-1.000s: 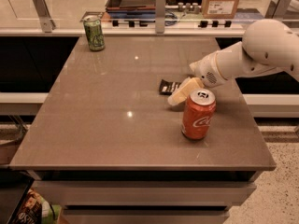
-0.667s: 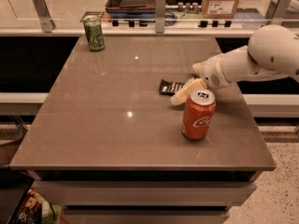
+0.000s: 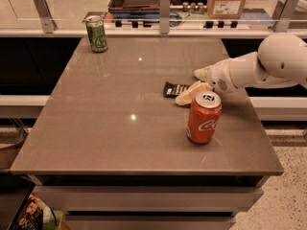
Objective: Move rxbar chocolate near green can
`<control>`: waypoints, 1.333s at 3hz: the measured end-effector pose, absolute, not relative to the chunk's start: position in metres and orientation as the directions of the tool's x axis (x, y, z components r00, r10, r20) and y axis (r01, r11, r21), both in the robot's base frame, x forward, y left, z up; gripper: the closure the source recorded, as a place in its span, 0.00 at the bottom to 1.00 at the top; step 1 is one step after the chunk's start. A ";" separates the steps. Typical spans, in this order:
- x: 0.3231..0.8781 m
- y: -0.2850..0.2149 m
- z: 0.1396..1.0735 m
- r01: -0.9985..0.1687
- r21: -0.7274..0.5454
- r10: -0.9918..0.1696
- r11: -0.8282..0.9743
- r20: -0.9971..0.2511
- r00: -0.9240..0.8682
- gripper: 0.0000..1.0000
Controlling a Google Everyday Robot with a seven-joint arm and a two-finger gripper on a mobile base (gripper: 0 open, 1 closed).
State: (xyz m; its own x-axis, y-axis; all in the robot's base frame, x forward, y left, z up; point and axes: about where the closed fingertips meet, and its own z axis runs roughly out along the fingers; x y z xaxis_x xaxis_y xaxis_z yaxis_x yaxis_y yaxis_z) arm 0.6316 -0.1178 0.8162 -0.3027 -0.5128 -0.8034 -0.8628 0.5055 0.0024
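Little moved: arm [image 3: 249, 71] edged rightward. Item: rxbar chocolate [image 3: 174, 88], flat black wrapper, white lettering, at gripper [image 3: 196, 83] tip; fingers apart. green can [image 3: 96, 33] well away, far-left.

The green can [image 3: 96, 33] sits upper left on the surface [image 3: 120, 143], the rxbar chocolate [image 3: 174, 88] mid-frame, the pincer [image 3: 190, 86] at its right end, the cola can [image 3: 204, 117] below both.

Single camera, high, front of table [image 3: 120, 128], looking down; fingers [image 3: 191, 94] right of centre.
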 end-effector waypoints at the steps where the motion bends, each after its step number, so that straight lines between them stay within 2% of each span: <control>1: 0.631 -0.115 0.816 -0.865 0.004 -0.514 0.502 -0.803 -0.302 0.41; 3: 0.631 -0.114 0.817 -0.866 0.005 -0.514 0.499 -0.803 -0.301 0.87; 4: 0.631 -0.113 0.819 -0.867 0.005 -0.514 0.499 -0.803 -0.301 1.00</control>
State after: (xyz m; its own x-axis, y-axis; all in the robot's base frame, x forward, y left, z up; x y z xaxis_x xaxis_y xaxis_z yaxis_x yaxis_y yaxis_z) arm 0.6315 -0.1134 0.8187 -0.3009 -0.5144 -0.8030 -0.8666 0.4990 0.0050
